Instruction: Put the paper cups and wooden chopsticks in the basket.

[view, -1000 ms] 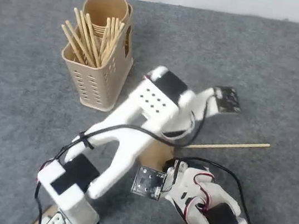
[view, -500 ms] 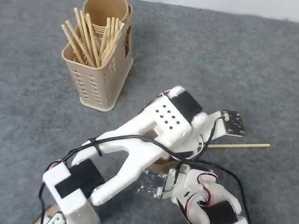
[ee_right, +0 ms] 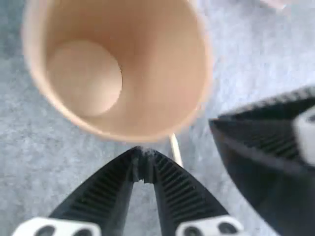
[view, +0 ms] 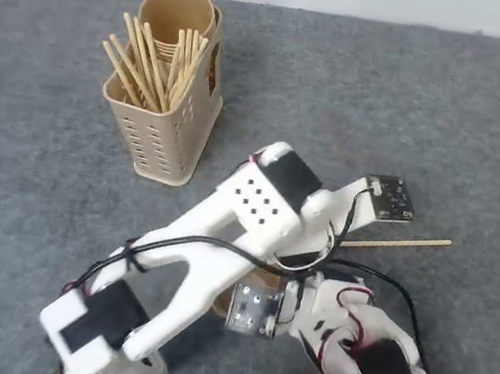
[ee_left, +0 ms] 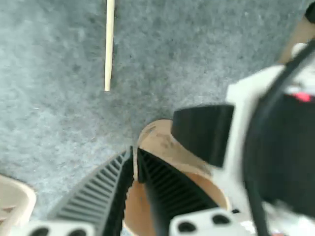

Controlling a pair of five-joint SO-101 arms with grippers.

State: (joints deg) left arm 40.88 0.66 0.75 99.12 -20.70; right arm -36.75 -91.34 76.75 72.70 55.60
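A tan slotted basket (view: pixel 168 137) stands upright at the far left of a grey felt mat (view: pixel 449 113). It holds a bundle of wooden chopsticks (view: pixel 146 63) and nested paper cups (view: pixel 177 12). A loose chopstick (view: pixel 402 242) lies flat on the mat, well apart from the basket. Both white arms cross over a loose paper cup (ee_right: pixel 118 69), hiding most of it from above. The left gripper (ee_left: pixel 134 160) is clenched beside the cup's rim, with no finger inside. The right gripper (ee_right: pixel 142 169) is clenched with its tips at the rim; whether it nips the rim cannot be told.
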